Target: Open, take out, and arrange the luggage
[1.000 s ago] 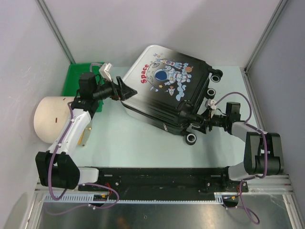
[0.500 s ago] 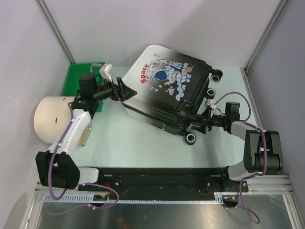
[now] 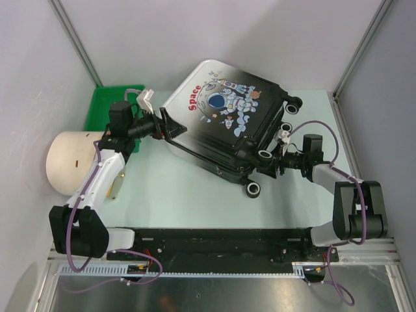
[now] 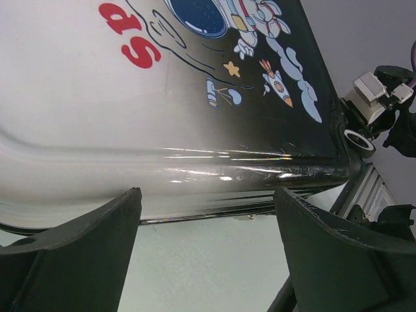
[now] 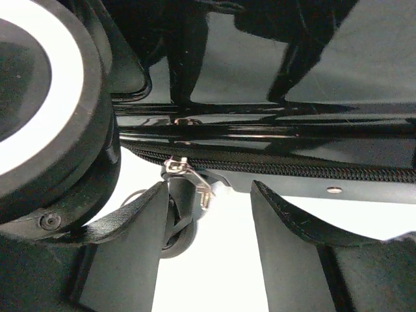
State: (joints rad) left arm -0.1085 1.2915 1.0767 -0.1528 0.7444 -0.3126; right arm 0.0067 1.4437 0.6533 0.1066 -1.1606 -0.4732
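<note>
Lettering in red on the luggage (image 3: pixel 227 123) reads "Space", next to a cartoon astronaut; the case lies shut, print up, on the table (image 3: pixel 182 188). My left gripper (image 3: pixel 170 123), jaws wide and empty, sits at its white end, green tray (image 3: pixel 104 107) and cream cylinder (image 3: pixel 68 159) just behind. My right gripper (image 3: pixel 273 159), half open on nothing, faces the zipper pull (image 5: pixel 188 174) beside a wheel (image 5: pixel 45 110).

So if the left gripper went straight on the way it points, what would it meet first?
Probably the suitcase, its white rim right ahead of the open left gripper; any gap is unclear.
</note>
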